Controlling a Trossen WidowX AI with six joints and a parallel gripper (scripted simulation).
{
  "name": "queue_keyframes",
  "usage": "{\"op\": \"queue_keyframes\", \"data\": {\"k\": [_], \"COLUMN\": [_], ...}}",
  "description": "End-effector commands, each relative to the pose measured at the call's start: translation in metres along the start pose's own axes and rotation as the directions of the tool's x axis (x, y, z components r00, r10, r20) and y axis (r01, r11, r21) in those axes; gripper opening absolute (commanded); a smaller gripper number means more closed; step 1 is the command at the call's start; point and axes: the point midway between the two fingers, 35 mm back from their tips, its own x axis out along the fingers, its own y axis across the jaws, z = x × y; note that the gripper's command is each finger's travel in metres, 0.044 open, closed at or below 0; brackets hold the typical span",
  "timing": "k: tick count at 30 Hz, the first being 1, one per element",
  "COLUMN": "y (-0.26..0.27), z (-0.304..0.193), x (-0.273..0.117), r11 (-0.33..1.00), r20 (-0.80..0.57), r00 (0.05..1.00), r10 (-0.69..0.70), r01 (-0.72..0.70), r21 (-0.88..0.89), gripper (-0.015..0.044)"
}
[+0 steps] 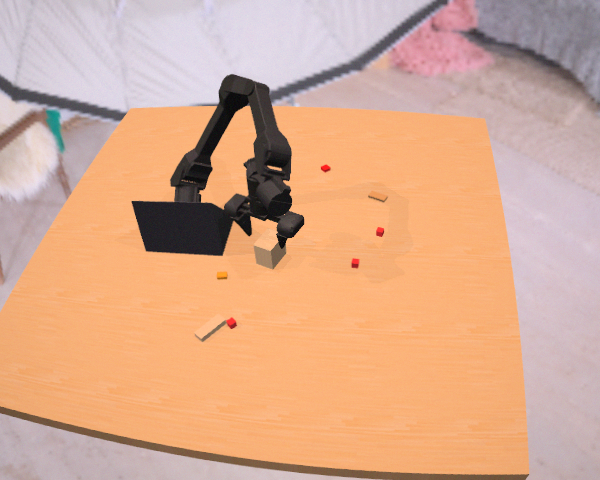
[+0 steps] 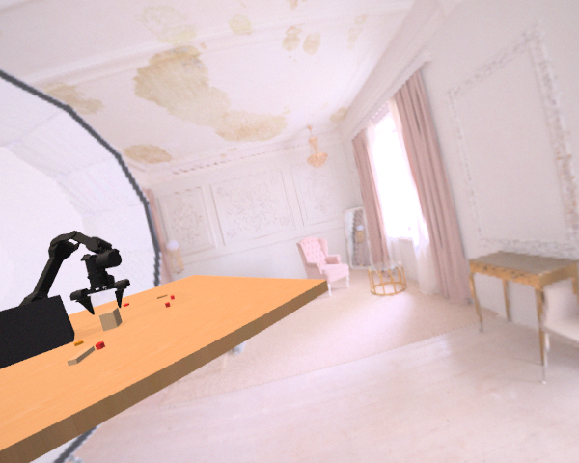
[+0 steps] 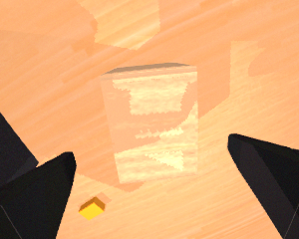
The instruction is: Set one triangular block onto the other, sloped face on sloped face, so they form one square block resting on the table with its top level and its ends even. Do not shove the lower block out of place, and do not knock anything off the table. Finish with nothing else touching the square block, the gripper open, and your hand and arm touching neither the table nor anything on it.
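Observation:
The two triangular blocks show together as one pale wooden square block [image 1: 265,255] [image 2: 111,320] [image 3: 154,107] on the table [image 1: 341,372] [image 2: 179,339]. Its top looks level and its sides look flush. The seam between the halves cannot be made out clearly; a thin line runs near the far top edge in the wrist view. My gripper [image 1: 265,239] [image 2: 105,309] [image 3: 152,150] is wide open and empty. Its fingertips are above the block, one off each side, with a visible gap on both sides in the wrist view.
A black panel [image 1: 181,227] [image 2: 28,334] stands by the arm's base. A small orange brick [image 1: 221,275] [image 2: 78,342] [image 3: 92,210] lies near the block. A wooden strip [image 1: 210,328] [image 2: 81,355] lies beside a red cube [image 1: 231,322] [image 2: 99,344]. More red pieces and a flat wooden piece [image 1: 377,196] lie across the table.

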Motion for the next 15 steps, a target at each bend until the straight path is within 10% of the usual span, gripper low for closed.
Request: {"op": "queue_keyframes", "data": {"k": [1,15], "y": [-0.002,0.002], "z": [-0.002,-0.002], "x": [-0.063,-0.077], "r11": [1.000,1.000], "r20": [-0.012,-0.003], "r00": [1.000,1.000], "r10": [-0.029,-0.023], "r01": [0.029,0.023], "r21": [-0.007,0.002], "gripper": [0.0440,0.0440]}}
